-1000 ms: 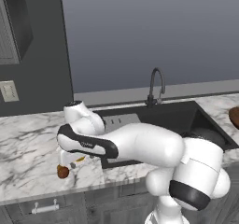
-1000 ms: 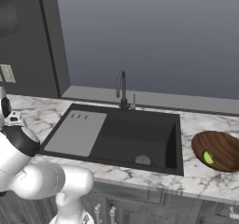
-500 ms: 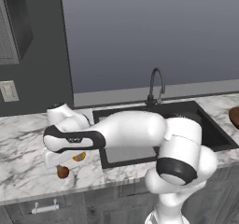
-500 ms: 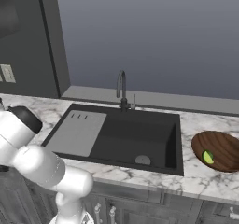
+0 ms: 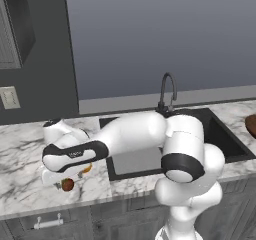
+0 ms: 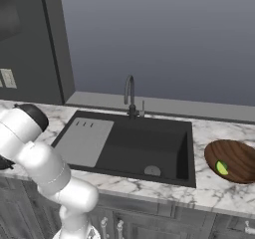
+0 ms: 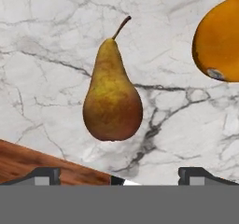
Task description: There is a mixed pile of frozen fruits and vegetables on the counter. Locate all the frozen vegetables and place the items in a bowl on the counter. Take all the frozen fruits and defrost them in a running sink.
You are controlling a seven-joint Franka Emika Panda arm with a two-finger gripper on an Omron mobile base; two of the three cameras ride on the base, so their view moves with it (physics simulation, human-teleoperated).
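- The gripper (image 7: 119,174) stands spread wide above the table (image 7: 42,73), its two dark fingertips (image 7: 44,175) far apart at the bottom of the hand view, pinching nothing.
- Between and just beyond the tips lies the pear (image 7: 112,99), free on the marble. Bare slab shows all round it, on both flanks and past the stem.
- Its long axis runs up the hand view: fat end toward the gripper, thin stem pointing away and leaning slightly right.
- The orange (image 7: 219,38) lies apart from the pear at the upper right of the hand view, cut by the frame edge, with open marble between the two.
- A brown wooden surface (image 7: 32,160) cuts across the lower left corner of the hand view; what it is I cannot tell.
- In the left base view the arm reaches left and low over the table, the pear (image 5: 67,184) near the front edge and the orange (image 5: 87,169) half hidden just behind the hand.
- The sink (image 6: 144,148) lies well to the right of them, with its drainboard (image 6: 84,141) on the near side.
- The bowl (image 6: 234,158) sits on the table right of the sink, a yellow-green bit (image 6: 222,168) inside it.
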